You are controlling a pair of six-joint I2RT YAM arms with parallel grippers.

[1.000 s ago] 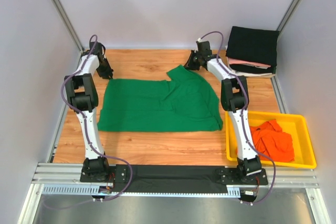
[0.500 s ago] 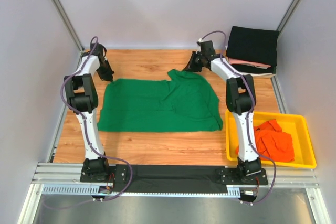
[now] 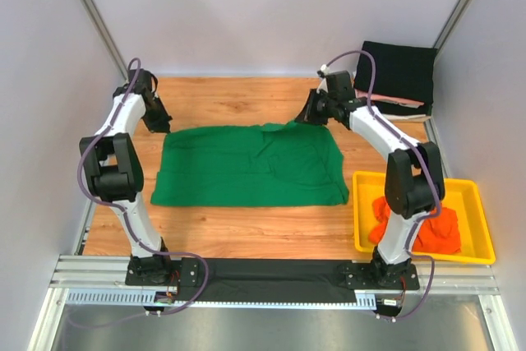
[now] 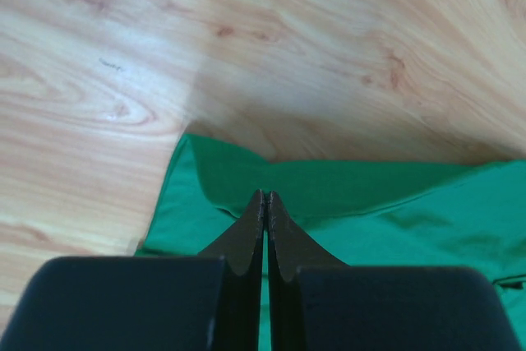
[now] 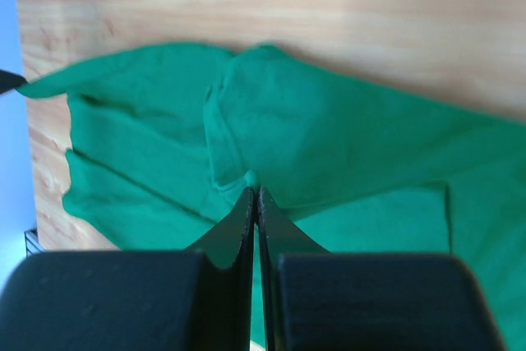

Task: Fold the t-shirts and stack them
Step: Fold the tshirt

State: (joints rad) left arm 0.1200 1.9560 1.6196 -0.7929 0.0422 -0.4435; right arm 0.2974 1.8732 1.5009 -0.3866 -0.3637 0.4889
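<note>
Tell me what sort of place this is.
Likely a robotics lab test cell: a left arm and right arm bolted to a wooden table, plain panel walls around it, a green t-shirt laid out for folding.

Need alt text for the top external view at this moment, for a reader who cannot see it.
A green t-shirt lies spread on a wooden table, with the left end effector and right end effector gripping its far corners. A yellow tray at right holds an orange t-shirt; folded shirts topped with black sit at the far right corner.
</note>
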